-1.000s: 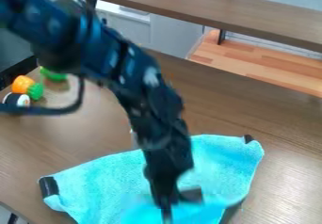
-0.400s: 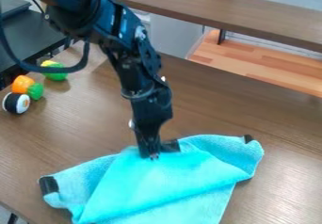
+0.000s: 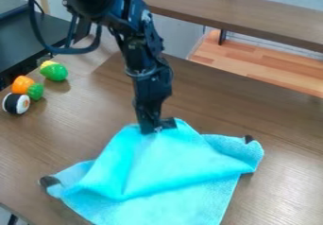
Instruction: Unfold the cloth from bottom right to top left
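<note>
My gripper (image 3: 154, 128) hangs over the middle of the table, shut on the top edge of the turquoise cloth (image 3: 174, 165). From the fingertips the cloth slopes down toward the camera in a loose tent with a fold across its middle. Its dark-tipped corners rest at the left and at the upper right on the wood. The lower part of the cloth runs to the bottom edge of the view.
On the brown table (image 3: 82, 129), at the upper left, stand a green and yellow toy (image 3: 55, 71), an orange and green toy (image 3: 27, 87) and a sushi-like toy (image 3: 16, 103). A raised wooden shelf (image 3: 240, 13) spans the top.
From low at the front, the gripper has gone up and back across the table, drawing the cloth's held edge with it. The left corner has curled inward a little.
</note>
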